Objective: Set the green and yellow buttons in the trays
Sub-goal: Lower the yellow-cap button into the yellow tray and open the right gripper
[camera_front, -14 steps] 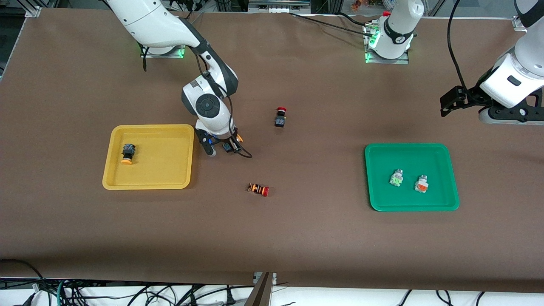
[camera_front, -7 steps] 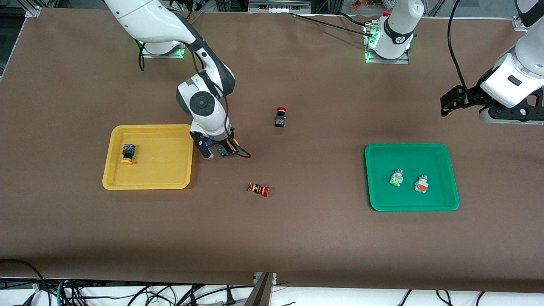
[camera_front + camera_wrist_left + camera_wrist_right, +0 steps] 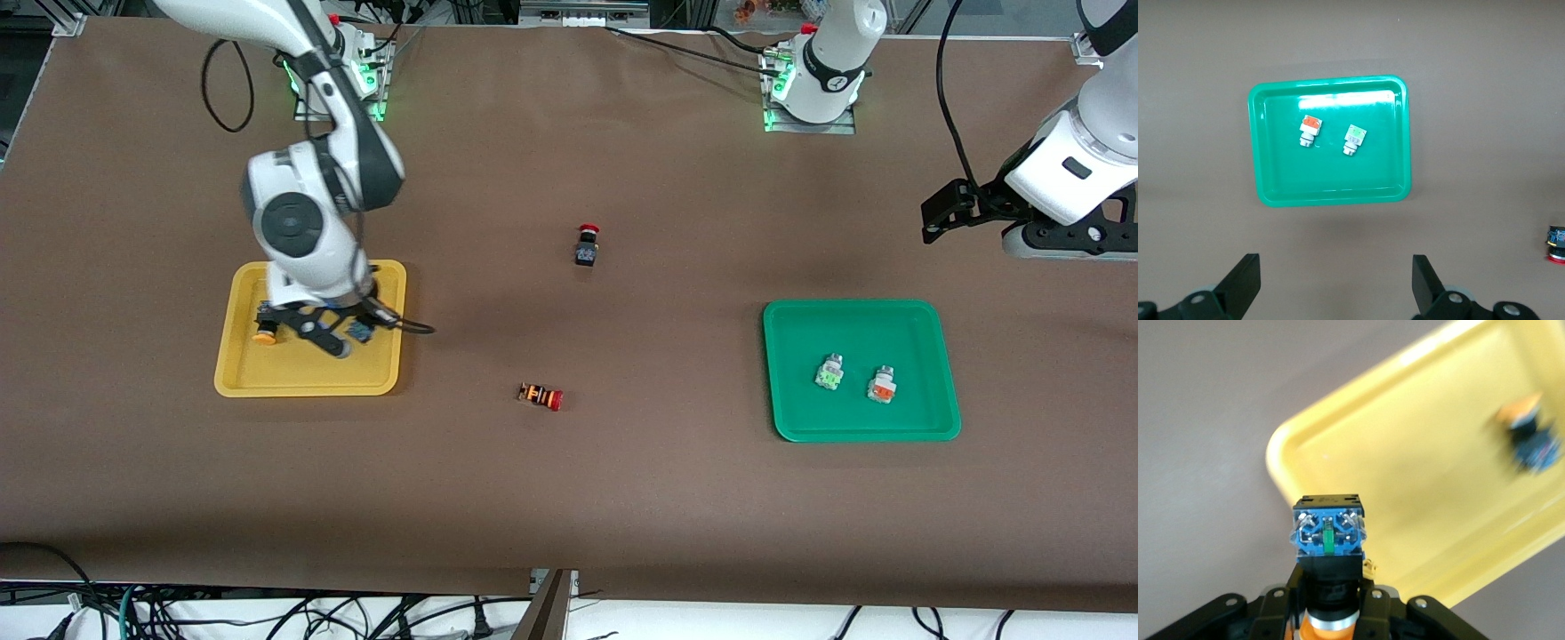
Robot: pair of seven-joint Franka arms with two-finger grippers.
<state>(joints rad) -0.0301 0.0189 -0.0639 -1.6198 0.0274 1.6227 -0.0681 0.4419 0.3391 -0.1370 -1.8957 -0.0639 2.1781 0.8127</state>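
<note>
Right gripper [image 3: 342,336] fingers pinch a black-bodied yellow-capped button [image 3: 1328,537] over the shallow yellow plastic tray [image 3: 382,356]; its cap sits mostly hidden between them. Another yellow-capped button [image 3: 266,322] lies in that tray. Left gripper [image 3: 1335,290] waits, fingers spread, above the green tray [image 3: 1331,193] on the brown bench [image 3: 622,498].

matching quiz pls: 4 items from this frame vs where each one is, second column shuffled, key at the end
1. yellow-capped button
2. green-faced button
3. red mushroom switch
4. left gripper

a. bare table, between the trays
b. open, up in the air, waiting
c. held by the right gripper over the yellow tray
d. lying in the green tray

Pairs: 1-c, 2-d, 3-a, 4-b
</note>
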